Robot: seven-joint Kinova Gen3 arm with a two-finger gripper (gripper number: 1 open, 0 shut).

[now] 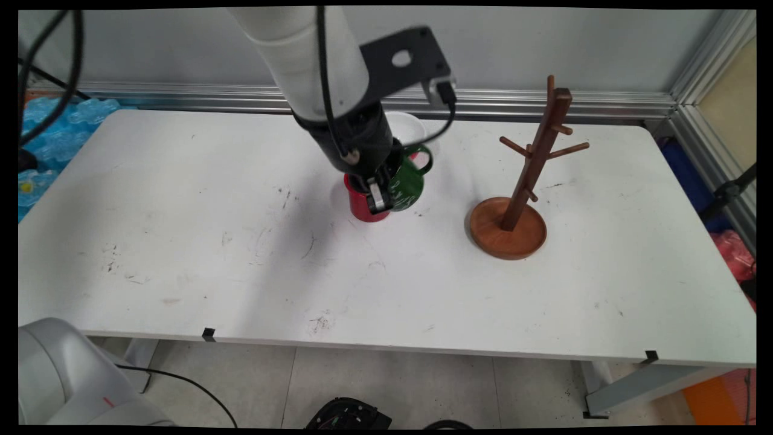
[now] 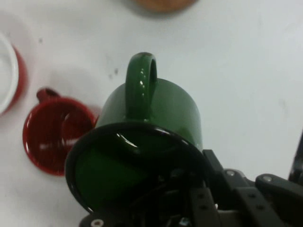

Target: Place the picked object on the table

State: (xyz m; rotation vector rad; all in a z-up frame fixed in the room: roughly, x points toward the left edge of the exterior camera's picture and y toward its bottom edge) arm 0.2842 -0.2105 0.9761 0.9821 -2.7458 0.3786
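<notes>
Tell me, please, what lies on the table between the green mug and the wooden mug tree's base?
Nothing: the main view shows bare white table between the green mug and the mug tree's base.

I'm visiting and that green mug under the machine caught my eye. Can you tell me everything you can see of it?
The green mug is glossy, like enamel or glazed ceramic, dark green outside and in, with a dark rim and a loop handle. It is tilted off upright and looks raised above the white table. The black gripper is shut on its rim, one finger reaching inside. A red mug stands on the table close beside it, a white bowl just behind, and a wooden mug tree stands further off.
</notes>
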